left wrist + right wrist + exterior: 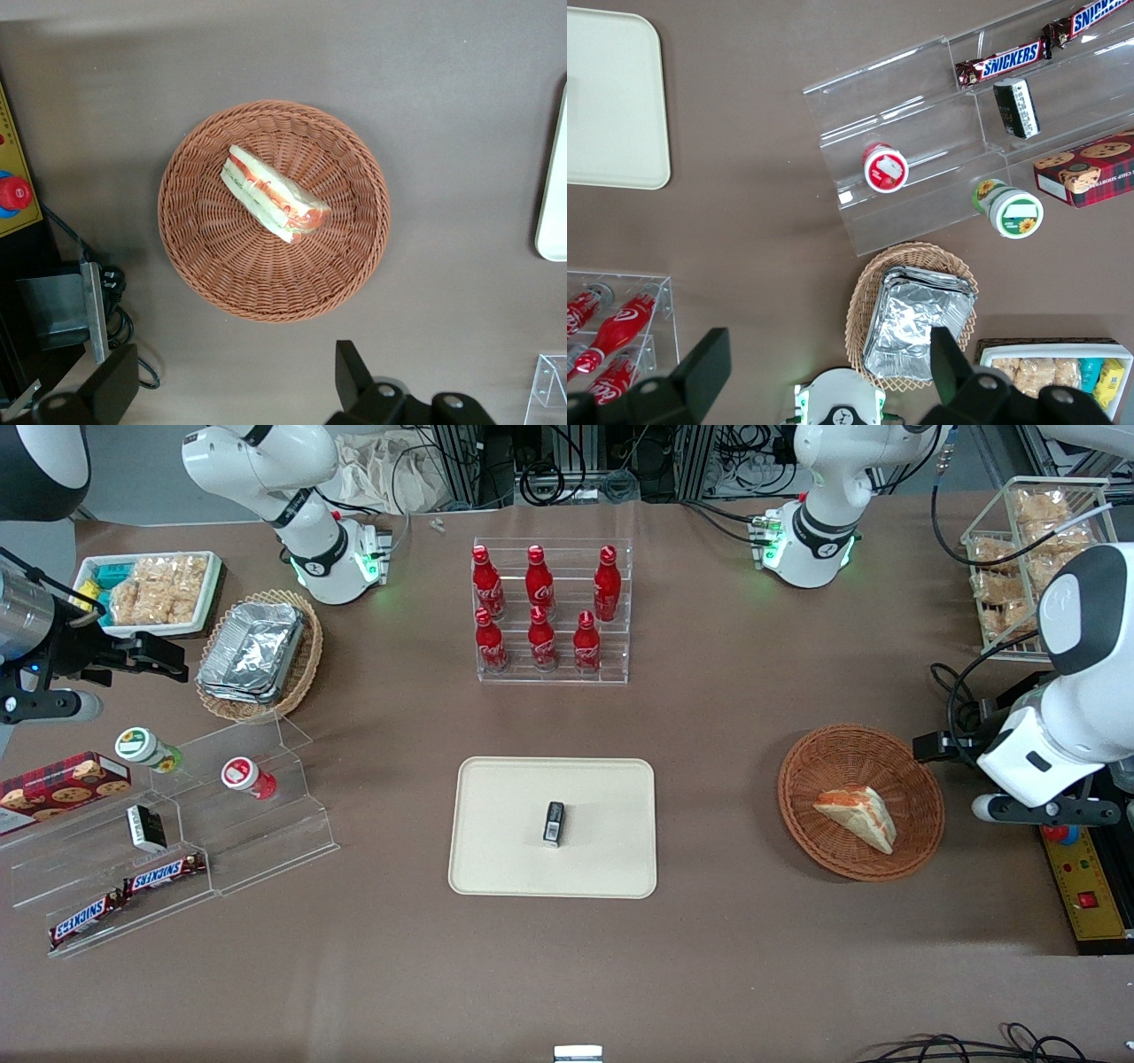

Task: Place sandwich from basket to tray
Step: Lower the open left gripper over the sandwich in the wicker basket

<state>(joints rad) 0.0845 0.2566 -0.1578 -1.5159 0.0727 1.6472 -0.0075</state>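
The sandwich (273, 195) lay in the basket (195, 257), apart from the tray (496, 859). The gripper (235, 385) hovered above the basket's edge, fingers (353, 372) spread apart and empty.

Brown cloth-covered table (726, 717), cable tangle (567, 469) and perhaps metal racking along its upper edge.

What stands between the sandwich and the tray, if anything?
Only bare table lies between the sandwich in the basket and the tray. A small dark box sits mid-tray. The open gripper hangs above the basket.
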